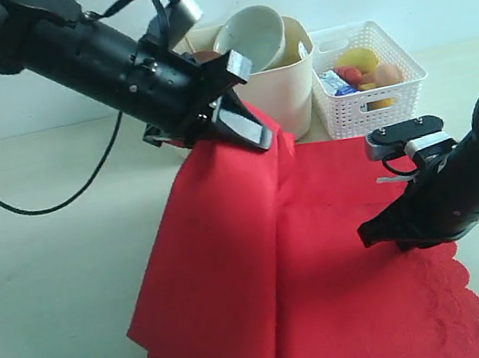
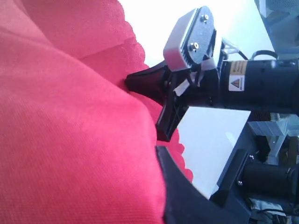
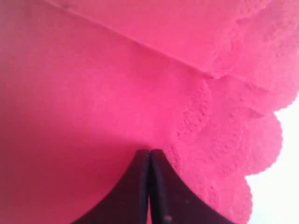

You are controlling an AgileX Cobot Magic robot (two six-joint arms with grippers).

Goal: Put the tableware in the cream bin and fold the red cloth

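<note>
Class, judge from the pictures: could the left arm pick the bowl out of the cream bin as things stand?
Probably not yet. The left gripper is beside the cream bin and the bowl lies uncovered on top, but its jaws are shut on the lifted red cloth.

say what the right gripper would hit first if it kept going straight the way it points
The red cloth: the right gripper, jaws shut, points straight at the cloth lying just ahead of its tip. It may be touching it; depth is unclear.
</note>
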